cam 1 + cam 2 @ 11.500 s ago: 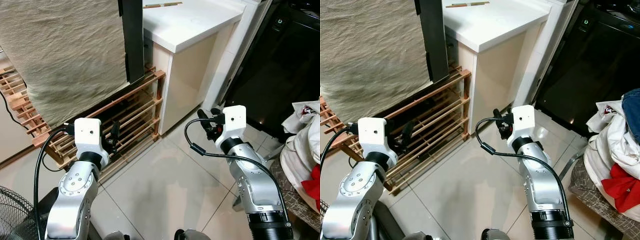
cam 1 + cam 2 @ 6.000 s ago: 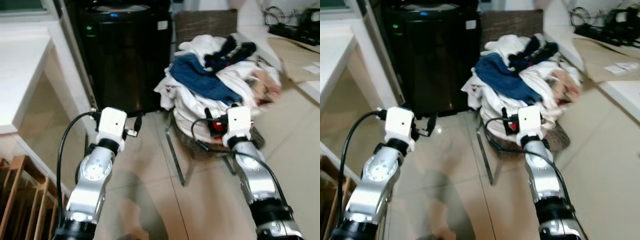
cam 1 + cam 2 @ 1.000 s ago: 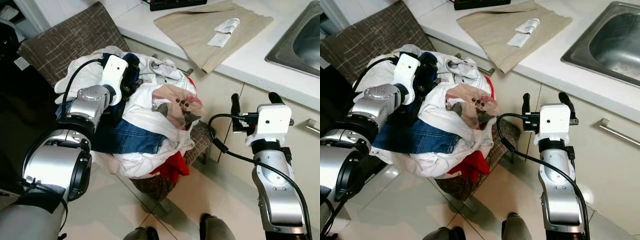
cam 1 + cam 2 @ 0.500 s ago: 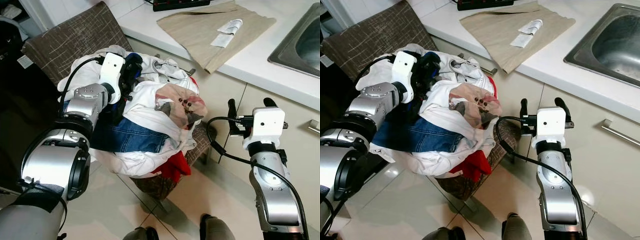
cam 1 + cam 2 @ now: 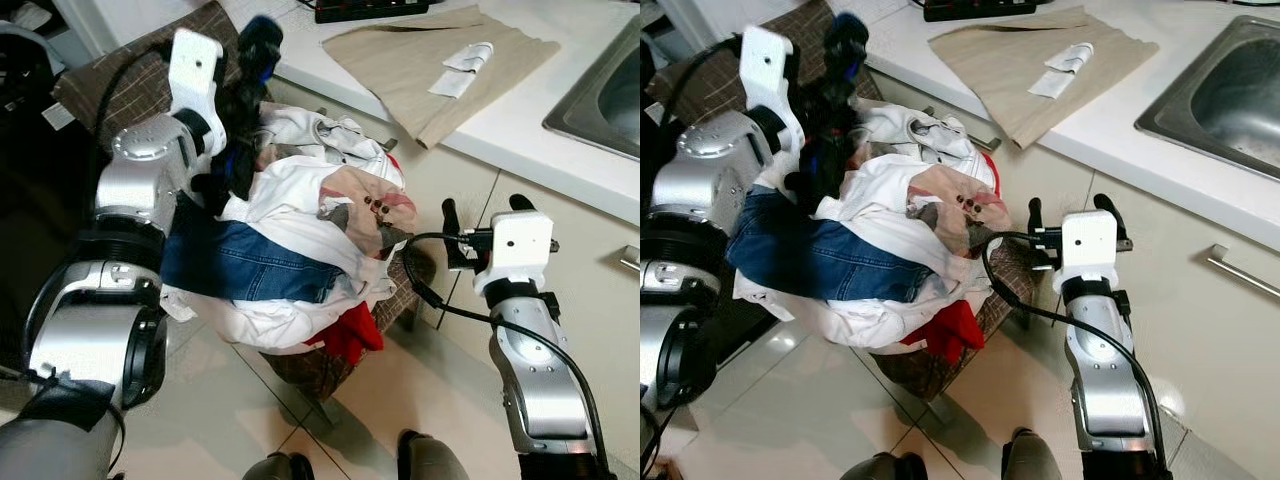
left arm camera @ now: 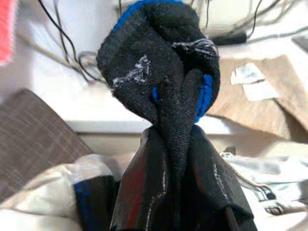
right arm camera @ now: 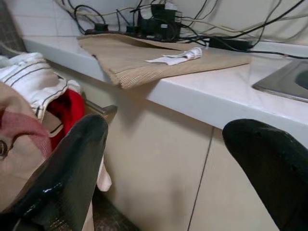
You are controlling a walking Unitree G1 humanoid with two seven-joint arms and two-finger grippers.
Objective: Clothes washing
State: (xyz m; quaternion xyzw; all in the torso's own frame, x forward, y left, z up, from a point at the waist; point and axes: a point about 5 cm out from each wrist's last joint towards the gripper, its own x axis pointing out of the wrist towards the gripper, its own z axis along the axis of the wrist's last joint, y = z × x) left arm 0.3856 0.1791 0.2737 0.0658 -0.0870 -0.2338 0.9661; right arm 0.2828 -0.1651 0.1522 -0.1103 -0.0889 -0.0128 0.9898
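A pile of clothes (image 5: pixel 300 230) lies heaped on a brown woven chair (image 5: pixel 120 75): white pieces, blue jeans (image 5: pixel 250 265), a red item (image 5: pixel 350 335) and a pinkish patterned cloth (image 5: pixel 365 200). My left gripper (image 5: pixel 248 75) is raised above the back of the pile, shut on a black knit garment with blue trim (image 6: pixel 163 62). The garment bunches above the fingers (image 6: pixel 139 187) and its dark tail (image 5: pixel 235 150) hangs down to the pile. My right gripper (image 5: pixel 480 212) stands open to the right of the pile, in front of the cabinet, with nothing between its fingers (image 7: pixel 67 168).
A white counter (image 5: pixel 500 110) runs along the right with a beige cloth (image 5: pixel 440 50), a folded white rag (image 5: pixel 462 58), a steel sink (image 5: pixel 600 90) and a power strip with cables (image 5: pixel 370 10). A cabinet handle (image 5: pixel 630 260) sticks out. Tiled floor (image 5: pixel 200 420) lies below.
My left gripper has risen from the top of the pile, lifting the black and blue garment with it. The right arm has barely moved.
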